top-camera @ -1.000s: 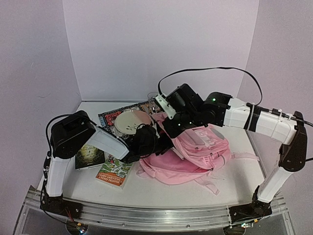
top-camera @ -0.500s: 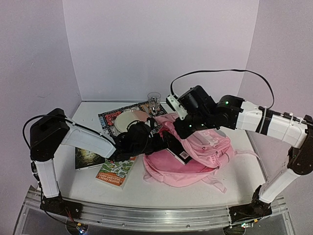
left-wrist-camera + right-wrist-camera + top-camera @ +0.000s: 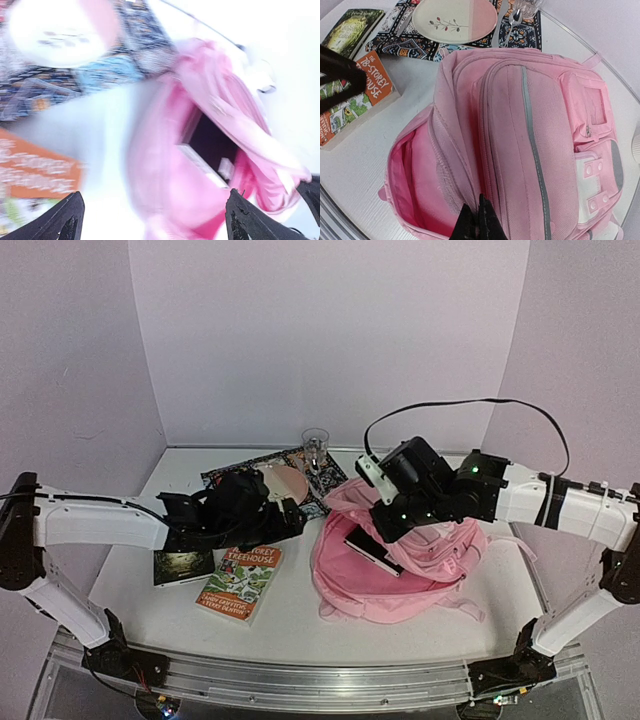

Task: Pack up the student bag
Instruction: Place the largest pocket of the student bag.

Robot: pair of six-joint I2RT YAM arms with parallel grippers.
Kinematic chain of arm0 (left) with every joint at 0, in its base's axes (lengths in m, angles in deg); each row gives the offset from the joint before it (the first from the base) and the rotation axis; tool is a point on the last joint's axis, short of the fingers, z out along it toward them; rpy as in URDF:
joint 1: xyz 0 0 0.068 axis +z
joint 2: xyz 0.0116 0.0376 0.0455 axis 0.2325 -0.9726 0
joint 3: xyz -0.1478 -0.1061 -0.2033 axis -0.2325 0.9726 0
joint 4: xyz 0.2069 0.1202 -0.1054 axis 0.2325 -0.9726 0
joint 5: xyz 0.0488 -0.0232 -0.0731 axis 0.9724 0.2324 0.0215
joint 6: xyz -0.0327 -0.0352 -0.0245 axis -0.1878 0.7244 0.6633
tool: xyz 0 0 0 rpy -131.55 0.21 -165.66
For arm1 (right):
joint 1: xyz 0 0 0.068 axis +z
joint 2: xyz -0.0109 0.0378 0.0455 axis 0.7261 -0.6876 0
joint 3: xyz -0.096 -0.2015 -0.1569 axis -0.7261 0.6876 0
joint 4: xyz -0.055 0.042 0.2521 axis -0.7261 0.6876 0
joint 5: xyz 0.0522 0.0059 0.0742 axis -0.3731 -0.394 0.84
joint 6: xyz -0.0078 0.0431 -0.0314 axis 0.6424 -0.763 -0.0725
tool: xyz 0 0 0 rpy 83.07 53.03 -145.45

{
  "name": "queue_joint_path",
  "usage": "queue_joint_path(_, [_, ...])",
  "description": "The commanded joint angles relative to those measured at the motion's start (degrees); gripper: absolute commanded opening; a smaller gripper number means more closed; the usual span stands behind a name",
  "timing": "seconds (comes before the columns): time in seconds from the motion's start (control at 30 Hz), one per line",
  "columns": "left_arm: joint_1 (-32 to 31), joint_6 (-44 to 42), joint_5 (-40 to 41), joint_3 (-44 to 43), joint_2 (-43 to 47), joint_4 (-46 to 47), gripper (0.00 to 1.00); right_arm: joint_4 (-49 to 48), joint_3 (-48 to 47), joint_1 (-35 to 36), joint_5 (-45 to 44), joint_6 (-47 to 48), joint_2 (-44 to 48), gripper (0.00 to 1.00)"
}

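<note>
**Q:** Locating the task's thing first: where is the student bag (image 3: 420, 570)?

**A:** In the overhead view it lies on the table (image 3: 300, 630), front pockets up, with its mouth gaping toward the left arm. The right gripper (image 3: 386, 530) sits at the bag's upper rim.

**Q:** Is that claw holding anything?

**A:** The right wrist view answers this. Its fingertips (image 3: 484, 220) are pressed together on a fold of the bag's fabric at the edge of the opening.

**Q:** And the left gripper (image 3: 155, 218)?

**A:** The left wrist view is blurred, but it shows the two tips spread wide with nothing between them. They face the bag's mouth and stand apart from it.

**Q:** What does each view add?

**A:** The overhead and left wrist views show a dark book (image 3: 372, 550) with a white edge inside the mouth. The right wrist view shows only pink lining there. It alone resolves the bag's white patch (image 3: 589, 192) and a spoon (image 3: 516, 17) beside the plate (image 3: 454, 19), the spoon lying beyond the bag. An orange book (image 3: 240, 582) lies near the bag's open side.
</note>
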Motion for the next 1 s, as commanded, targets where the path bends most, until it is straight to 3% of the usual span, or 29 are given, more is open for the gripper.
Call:
queue_joint_path(0.0, [5.44, 1.07, 4.32, -0.62, 5.12, -18.82, 1.00, -0.52, 3.59, -0.69, 0.99, -2.12, 2.59, 0.00])
queue_joint_path(0.27, [14.74, -2.54, 4.81, -3.62, 6.51, -33.14, 0.99, -2.87, 9.45, -0.69, 7.42, -3.66, 0.81, 0.00])
queue_joint_path(0.5, [18.71, -8.40, 7.21, -9.59, -2.57, -42.42, 0.99, -6.38, 13.04, -0.68, 12.03, -4.17, -2.53, 0.00])
queue_joint_path(0.97, [23.92, -16.98, 10.17, -16.40, -22.03, -45.21, 0.90, -9.45, 14.61, -0.66, 13.00, -4.68, -5.51, 0.07])
